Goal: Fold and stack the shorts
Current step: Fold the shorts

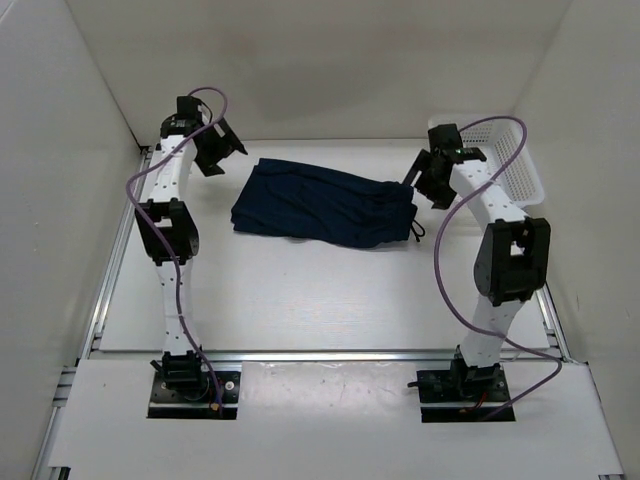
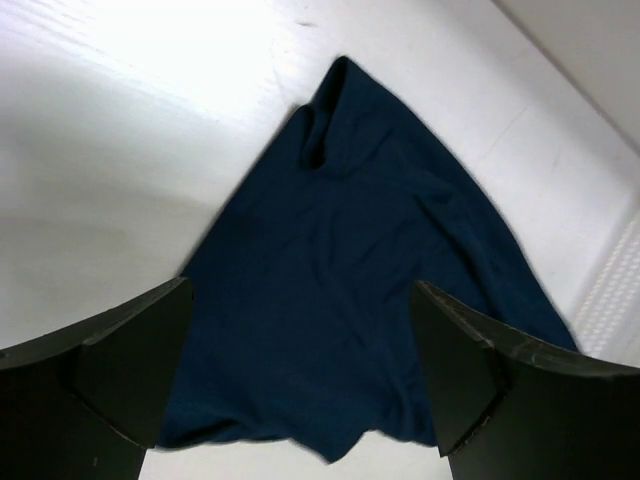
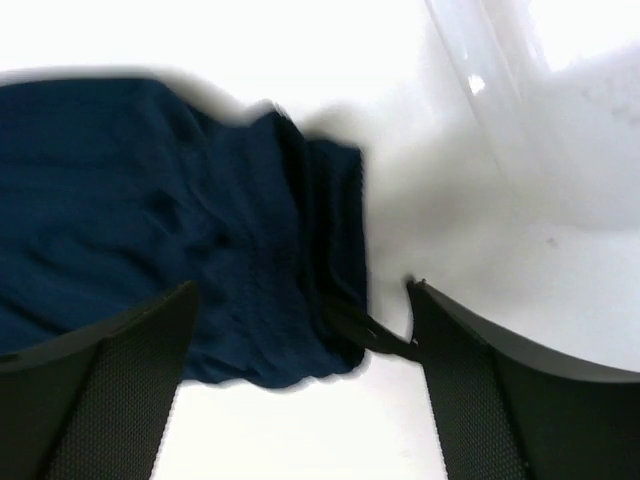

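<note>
Lying folded, rumpled dark navy shorts (image 1: pixel 325 205)

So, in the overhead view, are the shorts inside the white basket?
No, the shorts lie on the table, left of the basket.

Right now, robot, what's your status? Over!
Left gripper open, right gripper open, both empty. Shorts lying on table between them, not held. White basket at far right, apart from shorts.
</note>
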